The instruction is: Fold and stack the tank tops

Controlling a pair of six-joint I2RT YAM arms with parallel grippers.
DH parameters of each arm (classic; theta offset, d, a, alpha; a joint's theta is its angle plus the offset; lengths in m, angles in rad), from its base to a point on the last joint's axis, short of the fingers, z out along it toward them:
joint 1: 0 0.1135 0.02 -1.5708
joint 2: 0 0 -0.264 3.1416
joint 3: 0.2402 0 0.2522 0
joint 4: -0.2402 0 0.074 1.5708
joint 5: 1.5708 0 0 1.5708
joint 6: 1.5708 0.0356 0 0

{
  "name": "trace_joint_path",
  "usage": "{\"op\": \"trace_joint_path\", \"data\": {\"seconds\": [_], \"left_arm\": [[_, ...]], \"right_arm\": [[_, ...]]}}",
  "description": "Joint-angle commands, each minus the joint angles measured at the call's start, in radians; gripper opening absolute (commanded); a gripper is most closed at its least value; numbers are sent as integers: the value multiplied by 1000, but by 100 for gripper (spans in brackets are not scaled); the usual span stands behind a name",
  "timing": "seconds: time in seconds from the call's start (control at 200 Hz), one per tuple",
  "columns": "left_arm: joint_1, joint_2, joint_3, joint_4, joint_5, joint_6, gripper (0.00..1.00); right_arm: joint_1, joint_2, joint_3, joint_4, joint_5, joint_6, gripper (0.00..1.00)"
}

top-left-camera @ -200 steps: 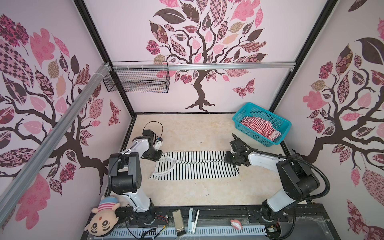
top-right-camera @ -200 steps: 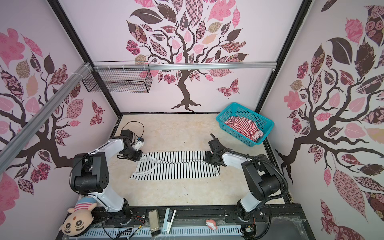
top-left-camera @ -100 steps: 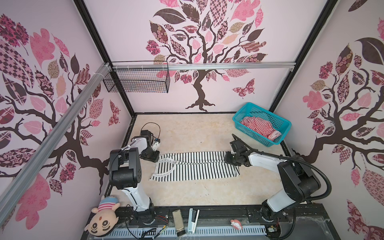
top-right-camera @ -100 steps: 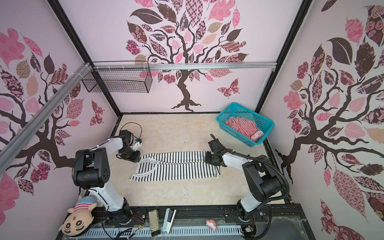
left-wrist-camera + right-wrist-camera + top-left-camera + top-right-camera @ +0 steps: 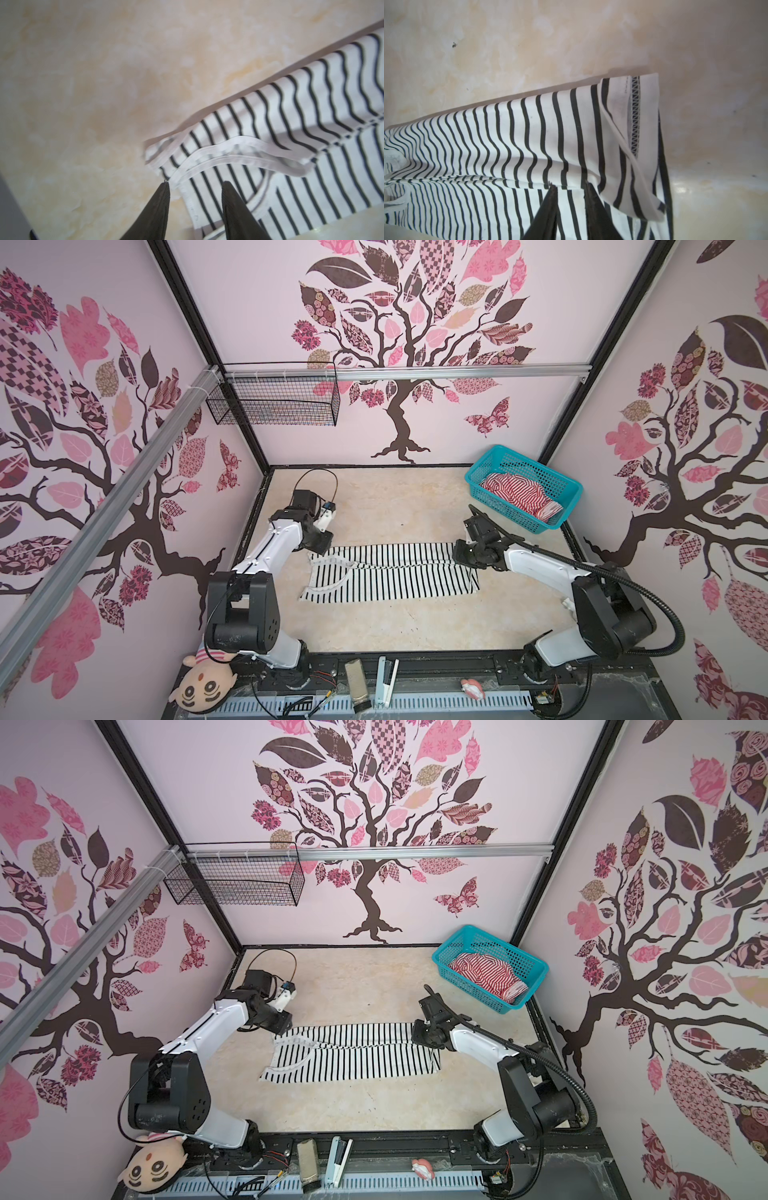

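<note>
Left arm: it reaches out from its base with a bent elbow, and the wrist tips down at the strap end of the black-and-white top (image 5: 395, 580).
Left hand (image 5: 196, 184): the fingers are spread and hold nothing.
Right arm: it lies low and long, pointing at the hem end.
Right hand (image 5: 571, 185): the fingers are a little apart, with the tips at the folded edge (no cloth nipped).
Black-and-white top: it lies flat on the table (image 5: 395, 506), between the two hands, with its far side folded over.
Red-and-white top (image 5: 515, 493): it is bunched in the blue basket (image 5: 509, 514).
</note>
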Motion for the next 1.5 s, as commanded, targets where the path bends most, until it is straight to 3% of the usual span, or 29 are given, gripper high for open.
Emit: {"op": "trace_joint_path", "data": {"seconds": [0.0, 0.33, 0.53, 0.81, 0.951, 1.116, 1.331, 1.496], "left_arm": [[-65, 30, -33, -59, 121, -10, 42], [-268, 77, -112, -60, 88, 40, 40], [-274, 144, -121, -23, 42, 31, 40], [-274, 310, -44, 32, -178, 35, 38], [-274, 402, 112, 18, -269, 51, 37], [-274, 576, 428, -45, -329, 73, 37], [-278, 862, 938, -198, -332, 20, 36], [-280, 946, 1096, -185, -351, -14, 37]], "right_arm": [[-2, 54, 54, -28, 44, -14, 22], [-16, 158, 101, -32, 73, -36, 18], [-17, 118, 15, -16, 59, -18, 18], [-12, 18, -121, -5, 16, 23, 18], [20, -58, -194, -6, -1, 72, 18], [111, -160, -278, 0, -14, 163, 18], [356, -188, -284, 10, 36, 345, 19], [563, -75, -195, 62, 53, 448, 19]]}}
